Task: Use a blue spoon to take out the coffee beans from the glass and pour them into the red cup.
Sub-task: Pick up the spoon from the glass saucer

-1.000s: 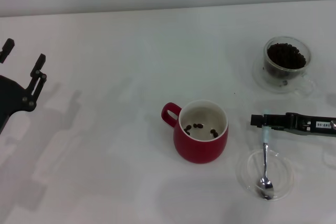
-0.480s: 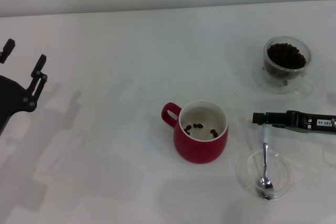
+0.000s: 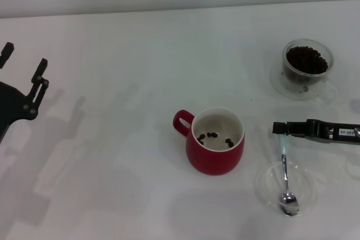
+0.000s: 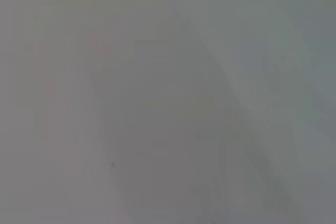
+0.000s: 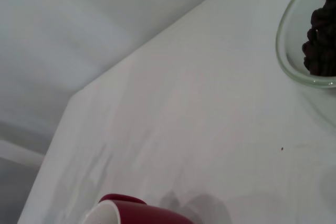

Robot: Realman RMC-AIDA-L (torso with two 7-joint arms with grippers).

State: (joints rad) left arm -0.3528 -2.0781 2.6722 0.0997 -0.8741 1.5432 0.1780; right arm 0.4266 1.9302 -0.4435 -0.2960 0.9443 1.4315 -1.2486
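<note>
Pale-blue-handled metal spoon (image 3: 286,171) slanting into flat clear round dish (image 3: 264,189), handle tip at right gripper (image 3: 277,128); grip state unclear. White tabletop (image 3: 124,139); pale wall behind.

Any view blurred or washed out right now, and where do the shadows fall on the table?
Head view: sharp; soft grey shadows of the left gripper spread across the table, and the red cup and blue spoon read clearly. Left wrist view: a featureless grey blur. Right wrist view: the glass with coffee beans is soft and cut off.
</note>
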